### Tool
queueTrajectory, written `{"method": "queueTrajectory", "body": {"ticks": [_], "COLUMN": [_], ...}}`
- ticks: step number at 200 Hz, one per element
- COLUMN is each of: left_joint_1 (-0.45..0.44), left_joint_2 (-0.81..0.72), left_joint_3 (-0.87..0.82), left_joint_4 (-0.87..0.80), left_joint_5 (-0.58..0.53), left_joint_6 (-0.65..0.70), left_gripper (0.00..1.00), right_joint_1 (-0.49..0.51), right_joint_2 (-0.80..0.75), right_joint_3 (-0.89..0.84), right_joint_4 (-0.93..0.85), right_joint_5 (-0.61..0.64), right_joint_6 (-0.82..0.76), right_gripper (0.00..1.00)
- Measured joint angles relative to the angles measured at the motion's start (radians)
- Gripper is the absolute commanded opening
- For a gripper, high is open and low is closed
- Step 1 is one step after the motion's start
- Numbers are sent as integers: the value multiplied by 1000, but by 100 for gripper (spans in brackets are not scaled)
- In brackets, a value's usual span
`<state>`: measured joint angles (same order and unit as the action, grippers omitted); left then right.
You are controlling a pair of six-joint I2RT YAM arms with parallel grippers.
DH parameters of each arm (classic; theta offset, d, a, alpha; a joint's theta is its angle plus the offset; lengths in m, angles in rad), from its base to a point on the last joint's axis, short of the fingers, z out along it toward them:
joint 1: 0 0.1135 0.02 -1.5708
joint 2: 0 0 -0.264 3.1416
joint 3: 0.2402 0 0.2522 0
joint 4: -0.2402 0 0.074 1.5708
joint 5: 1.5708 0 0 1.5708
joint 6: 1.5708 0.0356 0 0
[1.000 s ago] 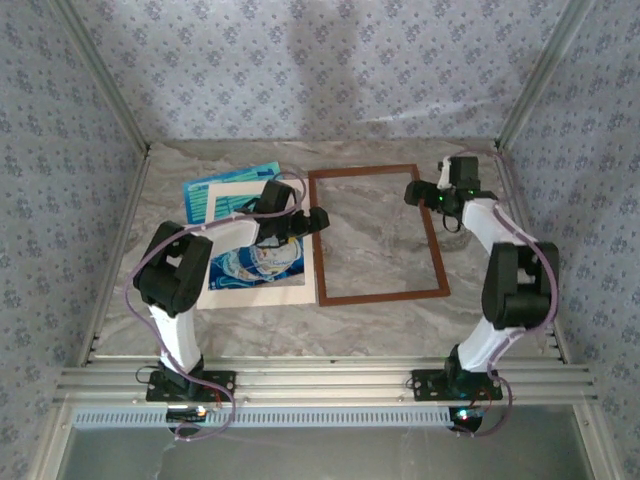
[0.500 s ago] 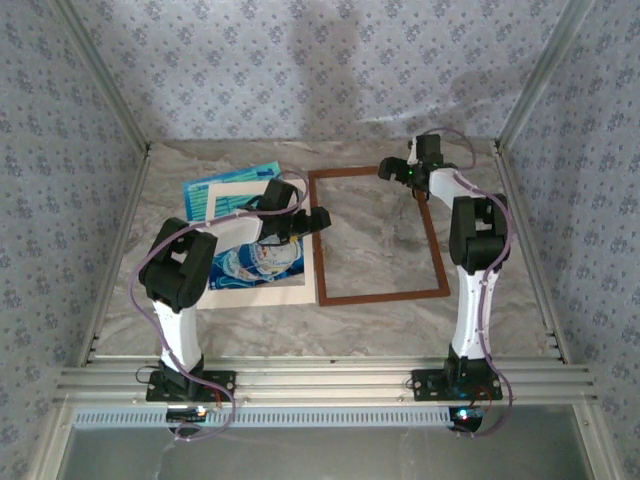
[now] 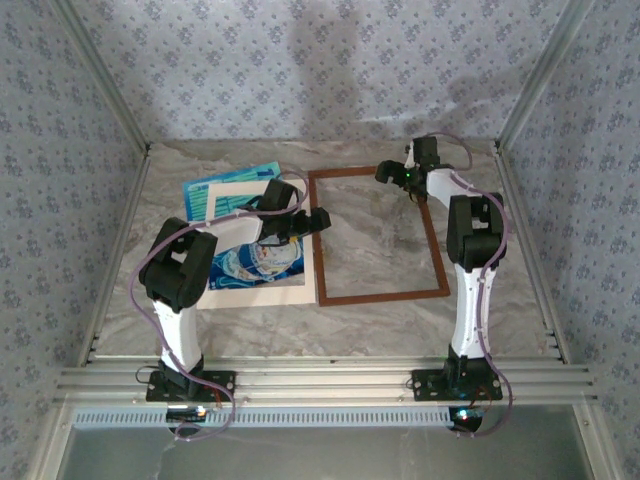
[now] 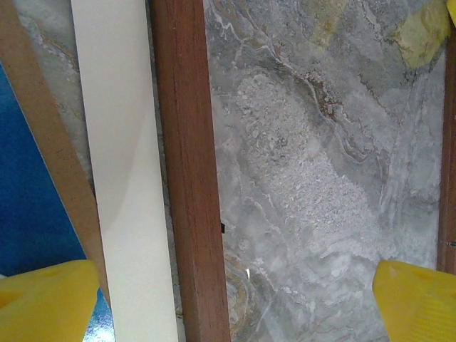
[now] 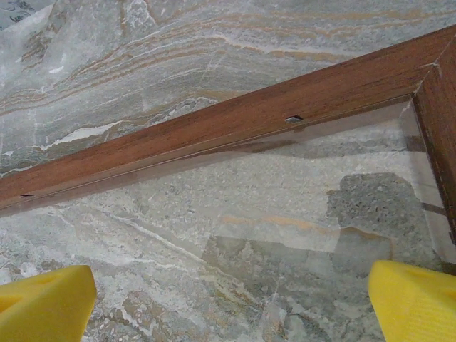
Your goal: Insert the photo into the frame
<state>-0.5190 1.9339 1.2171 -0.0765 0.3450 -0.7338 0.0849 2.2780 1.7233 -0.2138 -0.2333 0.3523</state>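
Both open and empty, my left gripper (image 3: 318, 220) and right gripper (image 3: 385, 172) hover over the frame (image 3: 385, 296), at its nine- and twelve-o'clock bars. The photo (image 3: 250, 266) lies outside at nine o'clock, not yet inserted.

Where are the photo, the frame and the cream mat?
the photo (image 3: 250, 266): top external view, blue printed area.
the frame (image 3: 385, 296): top external view, near wooden bar.
the cream mat (image 3: 262, 294): top external view, near border.

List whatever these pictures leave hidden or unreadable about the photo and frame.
- Top view: the photo is largely covered by the left arm and cream mat; its lettering is too small to read.
- Top view: the right gripper covers a stretch of the frame.
- Left wrist view: the photo is cut off by the left edge.
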Motion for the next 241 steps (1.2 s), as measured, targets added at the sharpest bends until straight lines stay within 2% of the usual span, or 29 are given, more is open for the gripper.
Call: {"method": "queueTrajectory", "body": {"ticks": [52,136,201,216,241], "left_joint_1": [0,-24,-41,-32,16], "left_joint_2": [5,110,142,126,23], "left_joint_3": [8,127,182,171,74], "left_joint_4": [-1,5,-17,-38,-67], "left_joint_5": [4,45,58,45,12], "left_joint_6": [0,0,12,27,49], "left_gripper": [99,99,98,98,98], "right_joint_1": [-2,-10,21,66,188], "right_joint_2": [-52,-531,-707,-735,-747], "right_joint_3": [-40,-349,-533,-566,-600], "right_joint_4": [-14,-44,-59,-66,-68], "right_joint_5": [8,110,132,132,132], "right_joint_6": [-5,-75,-74,-60,-19], "right_gripper": [100,100,100,95,80]}}
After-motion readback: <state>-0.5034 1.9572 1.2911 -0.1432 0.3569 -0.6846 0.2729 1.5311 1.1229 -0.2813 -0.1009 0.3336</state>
